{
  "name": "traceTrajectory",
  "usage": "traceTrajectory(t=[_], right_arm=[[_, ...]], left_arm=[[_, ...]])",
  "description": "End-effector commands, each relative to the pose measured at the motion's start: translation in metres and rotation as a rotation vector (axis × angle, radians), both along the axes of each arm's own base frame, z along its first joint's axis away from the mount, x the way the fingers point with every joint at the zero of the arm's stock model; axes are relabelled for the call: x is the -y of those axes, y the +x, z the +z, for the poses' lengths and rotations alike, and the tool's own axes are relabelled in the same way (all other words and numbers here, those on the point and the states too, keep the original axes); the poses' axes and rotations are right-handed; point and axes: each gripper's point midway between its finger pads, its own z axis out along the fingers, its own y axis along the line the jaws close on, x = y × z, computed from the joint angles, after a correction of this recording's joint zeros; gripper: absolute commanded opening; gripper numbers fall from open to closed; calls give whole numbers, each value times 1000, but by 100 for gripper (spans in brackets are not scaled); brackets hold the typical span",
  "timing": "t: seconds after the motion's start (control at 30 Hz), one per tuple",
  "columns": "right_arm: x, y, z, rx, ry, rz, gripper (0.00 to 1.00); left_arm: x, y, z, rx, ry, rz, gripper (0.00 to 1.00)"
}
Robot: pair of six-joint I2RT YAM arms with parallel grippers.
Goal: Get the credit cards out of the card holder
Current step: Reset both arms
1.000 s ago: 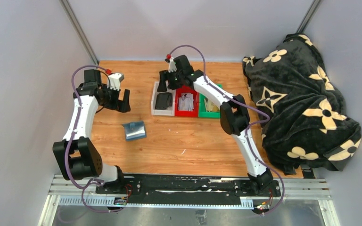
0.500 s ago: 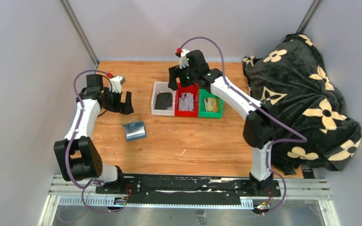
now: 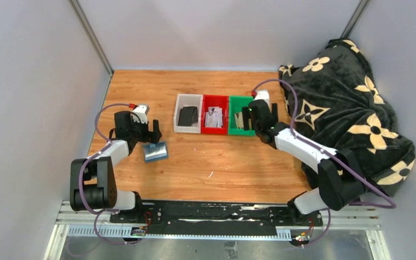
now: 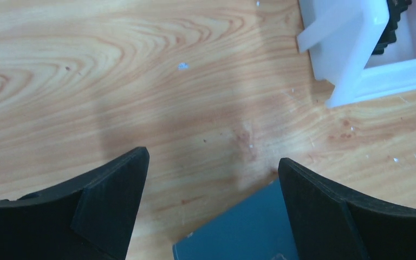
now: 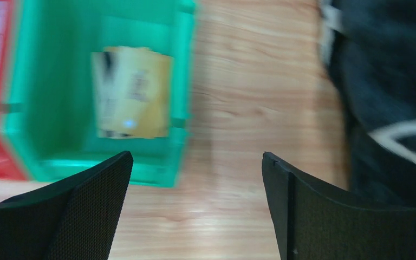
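This is a robotics lab test cell. A wooden table (image 3: 206,162) is boxed in on its left, far and right sides by plain pale-grey panels (image 3: 32,81), with slim metal posts (image 3: 89,35) at its far corners. Along the table's near edge runs an aluminium rail (image 3: 357,222), where a left arm (image 3: 108,153) and a right arm (image 3: 303,149), white and black with loose purple cables, are bolted. At the table's middle three small plastic bins (image 3: 215,97) stand in a row, and a black flowered blanket (image 3: 352,108) is heaped over its right side.
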Motion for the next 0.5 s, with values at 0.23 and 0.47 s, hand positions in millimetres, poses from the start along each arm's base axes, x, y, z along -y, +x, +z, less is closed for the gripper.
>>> traceTrajectory(t=[0.23, 0.47], right_arm=[[189, -33, 3, 242, -86, -611, 94], [207, -36, -21, 267, -206, -541, 94]], left_arm=[[-10, 34, 49, 458, 78, 84, 100], [-20, 33, 51, 473, 84, 164, 100]])
